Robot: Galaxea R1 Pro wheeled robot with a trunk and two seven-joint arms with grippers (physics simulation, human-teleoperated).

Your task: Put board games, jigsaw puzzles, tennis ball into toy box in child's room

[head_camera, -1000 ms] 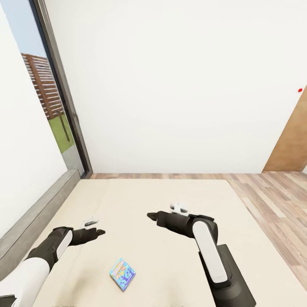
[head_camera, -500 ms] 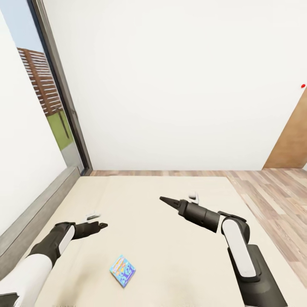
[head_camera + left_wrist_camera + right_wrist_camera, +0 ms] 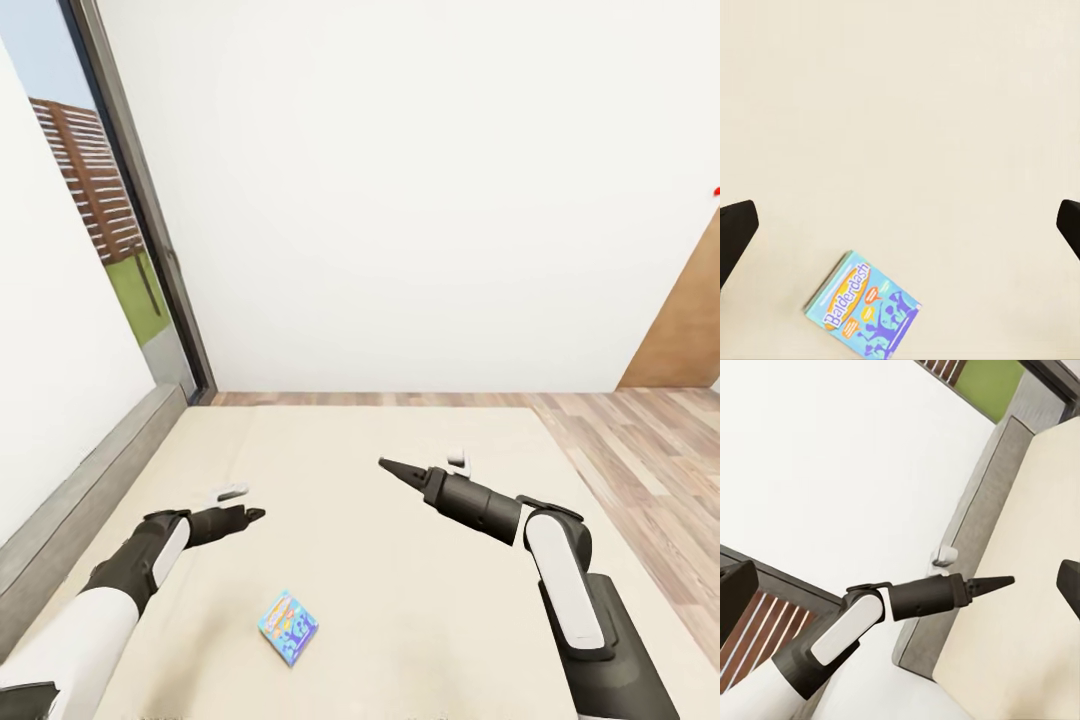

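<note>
A small blue board game (image 3: pixel 288 626) lies flat on the beige bed (image 3: pixel 400 580), close to me between my two arms. My left gripper (image 3: pixel 250 516) hovers over the mattress a little beyond and to the left of it. In the left wrist view the blue "Balderdash" box (image 3: pixel 864 307) lies below the left gripper (image 3: pixel 904 225), whose fingers are spread wide with nothing between them. My right gripper (image 3: pixel 392 467) reaches out over the middle of the bed, open and empty (image 3: pixel 904 589). The right wrist view looks across at the left gripper (image 3: pixel 994 582).
The bed's grey frame (image 3: pixel 90 480) runs along the left wall under a tall dark-framed window (image 3: pixel 100 220). Beyond the bed is a strip of wood-plank floor (image 3: pixel 640 450), a white wall, and at the far right a wooden door (image 3: pixel 685 330) with a red button (image 3: pixel 716 190).
My right arm has swung outward and stretched forward over the bed. The left gripper has edged forward and to the right. The blue box has not moved.
</note>
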